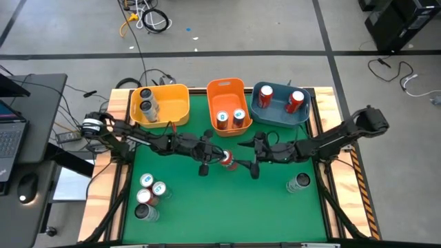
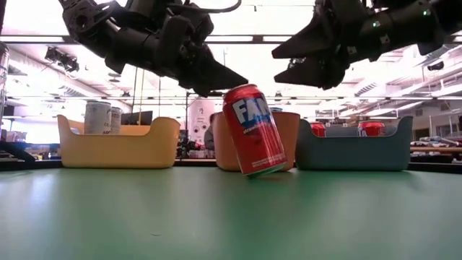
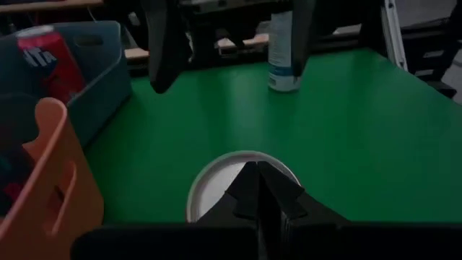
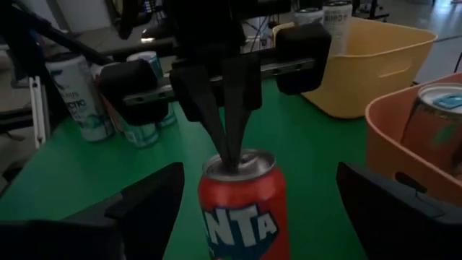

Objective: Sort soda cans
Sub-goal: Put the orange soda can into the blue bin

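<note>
Overhead and table-level views of a two-arm can-sorting rig. At the centre of the green table (image 1: 275, 207) a red soda can (image 2: 254, 130) leans off vertical, its base clear of the surface, with the orange bin (image 1: 227, 93) just behind it at 12 o'clock. The left hand (image 4: 229, 141) comes in from 9 o'clock; its fingers are pressed together into a point that sits on the can's silver top, pinching the tab and holding the can up. The right hand (image 1: 251, 160) hovers at 3 o'clock of the can with its fingers spread wide on either side, touching nothing. Sorted cans stand in the yellow bin (image 1: 176, 103) at 11 o'clock, the orange bin and the blue bin (image 1: 275, 117) at 1 o'clock; a cluster of unsorted cans (image 1: 149, 194) waits at 7 o'clock and a single grey can (image 1: 299, 182) at 4 o'clock. Handling judgement: the can is a thin, smooth metal cylinder, rigid enough but easily dented and slippery, and it will roll if it topples. The best hold is across the mid-body, fingers on opposite sides, with moderate squeeze.
</note>
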You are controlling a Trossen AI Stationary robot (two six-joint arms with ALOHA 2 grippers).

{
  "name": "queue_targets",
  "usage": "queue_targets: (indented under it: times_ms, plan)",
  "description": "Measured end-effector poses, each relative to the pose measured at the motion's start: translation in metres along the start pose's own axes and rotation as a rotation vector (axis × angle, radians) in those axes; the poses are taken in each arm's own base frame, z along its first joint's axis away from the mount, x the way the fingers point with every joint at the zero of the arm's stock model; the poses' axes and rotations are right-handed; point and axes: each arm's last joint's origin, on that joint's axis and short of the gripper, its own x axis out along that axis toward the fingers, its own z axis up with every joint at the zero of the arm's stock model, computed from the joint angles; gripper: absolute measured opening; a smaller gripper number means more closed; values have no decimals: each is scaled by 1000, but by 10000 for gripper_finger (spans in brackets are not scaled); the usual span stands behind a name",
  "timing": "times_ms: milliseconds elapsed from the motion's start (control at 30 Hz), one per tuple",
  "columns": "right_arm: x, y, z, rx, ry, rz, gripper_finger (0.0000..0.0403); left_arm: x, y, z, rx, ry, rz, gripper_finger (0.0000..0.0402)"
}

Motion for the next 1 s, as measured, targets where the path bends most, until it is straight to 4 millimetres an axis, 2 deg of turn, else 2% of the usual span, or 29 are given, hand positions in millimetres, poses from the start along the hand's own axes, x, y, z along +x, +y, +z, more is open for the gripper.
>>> queue_targets:
  times_ms: [133, 367, 500, 667, 800, 1000]
  plan:
    - [-7, -1, 6, 9, 1, 0, 343, 6, 1, 8, 25, -13, -9, 1]
    - [-12, -3, 7, 22, 33, -9, 337, 24, 1, 2, 27, 13, -29, 1]
    - [-10, -3, 5, 38, 68, -16, 336, 25, 1, 3, 25, 7, -28, 1]
    - [0, 6, 16, 22, 163, -37, 342, 11, 2, 21, 48, -45, -18, 1]
    - [14, 16, 29, -27, 273, -55, 347, -8, 3, 31, 75, -76, 29, 1]
    - [37, 27, 38, -125, 478, -104, 349, -43, 3, 24, 48, -157, 75, 1]
